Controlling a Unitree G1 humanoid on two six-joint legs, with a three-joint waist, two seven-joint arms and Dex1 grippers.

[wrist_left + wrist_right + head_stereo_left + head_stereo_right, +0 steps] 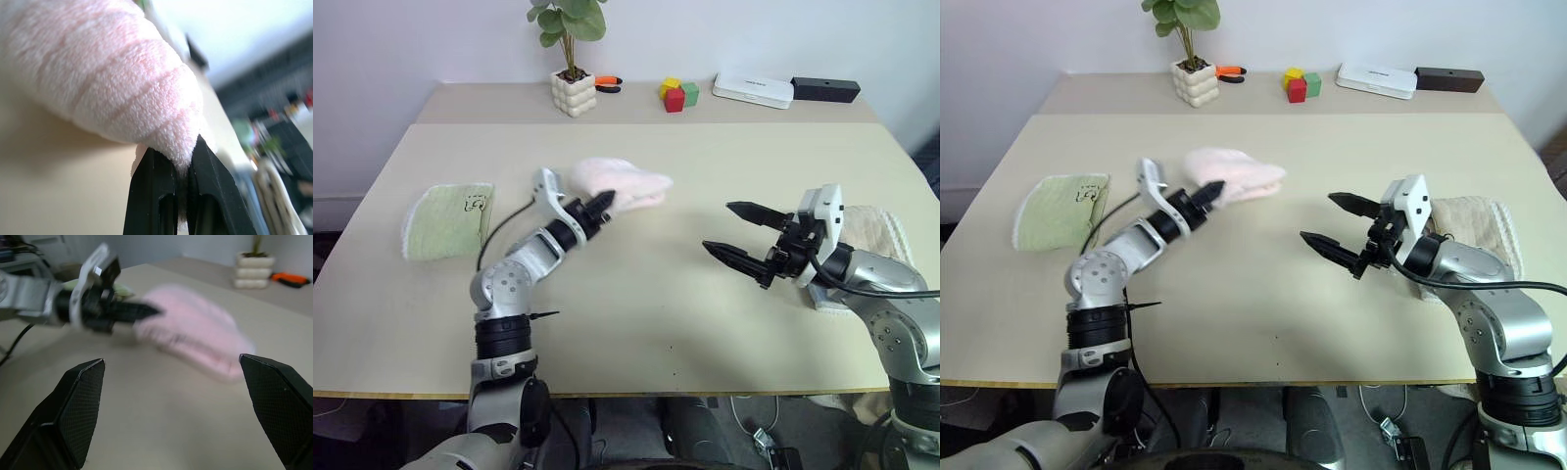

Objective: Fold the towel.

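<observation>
Tabletop point(636, 294): level left claw point(607, 203) pinches towel point(626, 181) edge.

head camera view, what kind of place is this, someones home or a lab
Probably a lab or office test setup, not a home: a plain beige table against a bare white wall, three small towels spaced apart, and props lined up along the back: a potted plant, coloured blocks, a white box.

The left claw holds the pink towel point(626, 181) above the beige table, which carries a green towel point(445, 220) and a cream towel point(876, 230).
</observation>
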